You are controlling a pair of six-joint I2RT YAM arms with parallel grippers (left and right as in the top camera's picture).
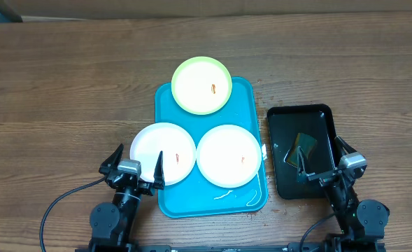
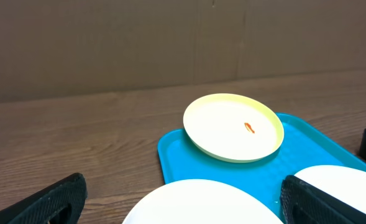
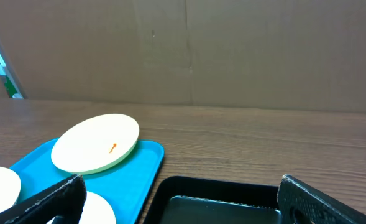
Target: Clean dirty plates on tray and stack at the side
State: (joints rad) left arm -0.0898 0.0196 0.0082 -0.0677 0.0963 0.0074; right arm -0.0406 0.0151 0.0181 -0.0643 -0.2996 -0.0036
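The turquoise tray [image 1: 246,98] lies at the table's centre with three dirty plates on it. A plate with a pale green rim [image 1: 202,85] overhangs the far edge, an orange smear at its middle. Two white plates sit nearer me, one on the left [image 1: 162,152] overhanging the tray's left edge, one on the right [image 1: 228,155]. My left gripper [image 1: 134,168] is open at the near edge of the left white plate [image 2: 201,205]. Over the near part of the black tray [image 1: 296,110], my right gripper [image 1: 323,162] is open and holds nothing.
A dark greenish pad [image 1: 305,143] lies inside the black tray, right of the turquoise tray [image 3: 142,162]. A small white scrap [image 1: 223,194] rests on the turquoise tray's near end. A brown cardboard wall [image 2: 170,43] closes off the back. Bare wooden table [image 1: 59,91] stretches to the left.
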